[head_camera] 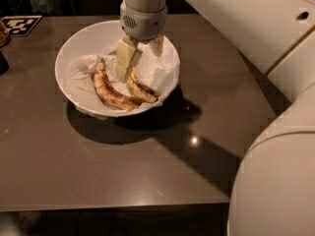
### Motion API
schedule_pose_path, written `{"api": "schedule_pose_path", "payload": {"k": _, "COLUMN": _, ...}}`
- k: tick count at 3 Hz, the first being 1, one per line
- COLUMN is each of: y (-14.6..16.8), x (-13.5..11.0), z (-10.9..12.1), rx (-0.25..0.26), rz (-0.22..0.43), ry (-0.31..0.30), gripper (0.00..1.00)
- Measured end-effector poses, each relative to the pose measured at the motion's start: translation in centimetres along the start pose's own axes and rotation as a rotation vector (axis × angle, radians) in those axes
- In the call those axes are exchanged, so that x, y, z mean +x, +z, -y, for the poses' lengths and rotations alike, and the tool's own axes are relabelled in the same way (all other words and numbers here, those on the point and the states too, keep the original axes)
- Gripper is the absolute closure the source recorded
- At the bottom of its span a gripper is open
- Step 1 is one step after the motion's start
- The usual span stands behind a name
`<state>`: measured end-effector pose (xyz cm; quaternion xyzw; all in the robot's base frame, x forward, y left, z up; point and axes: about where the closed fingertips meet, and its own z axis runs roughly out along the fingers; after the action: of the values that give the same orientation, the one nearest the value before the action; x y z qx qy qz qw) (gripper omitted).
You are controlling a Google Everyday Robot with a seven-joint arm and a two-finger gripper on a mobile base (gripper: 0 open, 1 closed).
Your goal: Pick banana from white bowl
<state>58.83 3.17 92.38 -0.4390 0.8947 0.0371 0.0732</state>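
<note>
The cream-fingered claw [141,60] is held over the wide round white bowl [63,63] on the dark brown tabletop [98,166]. Its fingers are spread apart and nothing is gripped. One finger [124,60] is lowered just beside the stem end of the short plump yellow banana [142,89]. That banana is laid on crumpled white paper [83,63] in the bowl, next to a longer speckled banana [110,93].

The arm [236,28] extends in from the right; its claw [141,63] points down at upper centre, fingers spread.
</note>
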Motion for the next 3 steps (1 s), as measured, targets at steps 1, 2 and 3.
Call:
{"api": "schedule_pose_path", "payload": {"k": 1, "y": 1.3, "x": -0.5, "z": 0.1, "rx": -0.025, "rz": -0.014, "ry": 0.003, "gripper": 0.32}}
{"api": "schedule_pose_path", "payload": {"k": 2, "y": 2.1, "x": -0.6, "z": 0.2, "rx": -0.047, "rz": -0.02, "ry": 0.012, "gripper": 0.42}}
{"api": "schedule_pose_path", "payload": {"k": 3, "y": 3.0, "x": -0.7, "z": 0.2, "rx": -0.069, "rz": -0.031, "ry": 0.014, "gripper": 0.42}}
